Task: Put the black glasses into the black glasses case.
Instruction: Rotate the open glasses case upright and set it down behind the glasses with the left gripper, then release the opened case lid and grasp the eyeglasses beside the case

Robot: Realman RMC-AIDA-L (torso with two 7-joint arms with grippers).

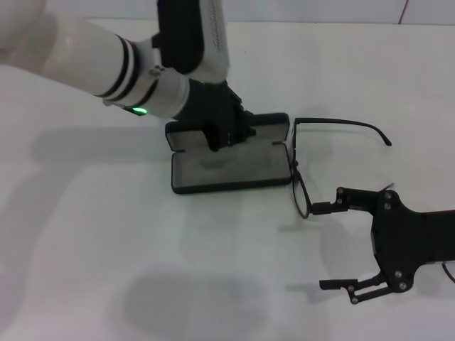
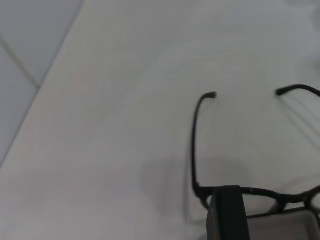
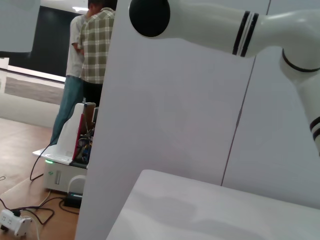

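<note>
Black glasses case [image 1: 231, 170] lies open mid-bench, grey lining up, lid toward the far edge. Left gripper [image 1: 226, 128] rests on the lid; finger state cannot be told. Black glasses [image 1: 302, 181] sit just beside the case on the side facing the bench's right edge, temples unfolded. Right gripper [image 1: 334, 245] is near the right edge, fingers spread, upper fingertip above the frame.

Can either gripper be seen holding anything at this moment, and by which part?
The left gripper rests on the black glasses case at its raised lid, but its finger state, and so whether it holds the lid, cannot be told. The right gripper is open: one finger hovers above the black glasses, clamping nothing.
</note>
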